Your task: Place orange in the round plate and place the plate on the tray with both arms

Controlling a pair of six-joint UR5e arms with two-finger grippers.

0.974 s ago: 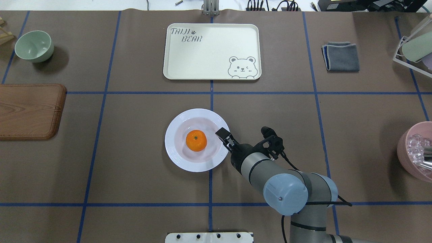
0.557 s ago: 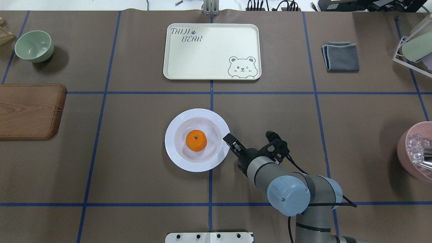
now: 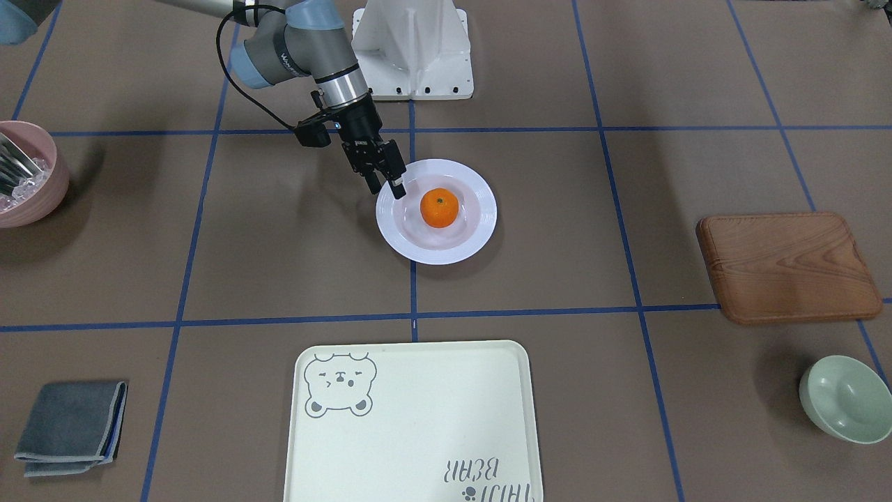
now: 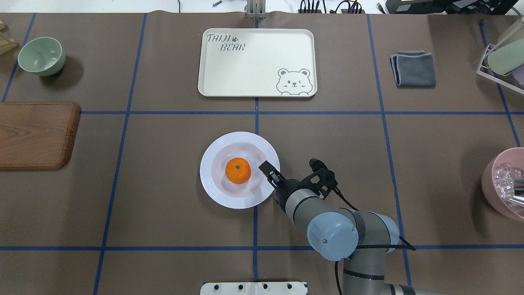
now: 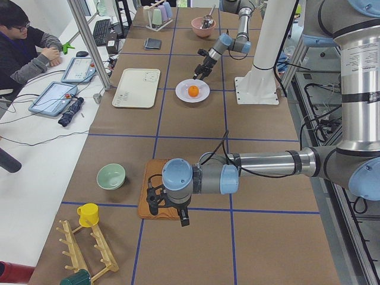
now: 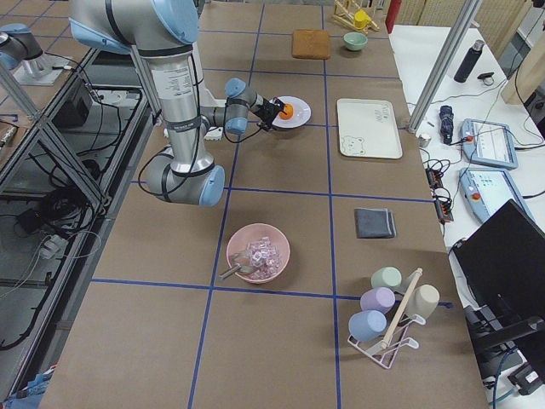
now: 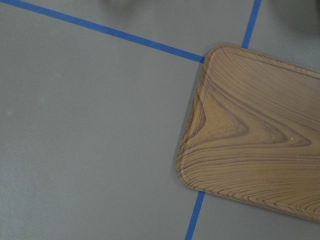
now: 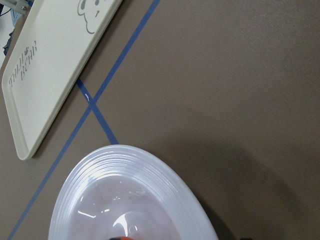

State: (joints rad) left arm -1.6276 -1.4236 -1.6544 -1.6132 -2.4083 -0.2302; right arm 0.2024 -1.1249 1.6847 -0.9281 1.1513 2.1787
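The orange [image 4: 238, 170] sits in the middle of the round plate [image 4: 209, 180]. The plate rests on the brown table cover [image 4: 163, 164], astride the centre blue tape line [image 4: 255, 229]. The right gripper [image 3: 386, 192] reaches low over the plate's rim on the robot's right side. Its jaws are wide apart, one finger outside the edge and one inside, near the fruit but not touching it. Bare cover lies between the plate's far rim and the near edge of the tray [image 4: 254, 65], and on both sides of the plate. The wooden board [image 4: 37, 135], green bowl [image 4: 41, 55], grey cloth [image 4: 413, 68] and pink bowl [image 4: 503, 184] lie well apart at the table's margins. The left gripper [image 5: 181, 218] hangs at the board's near edge. Its jaws are wide open.
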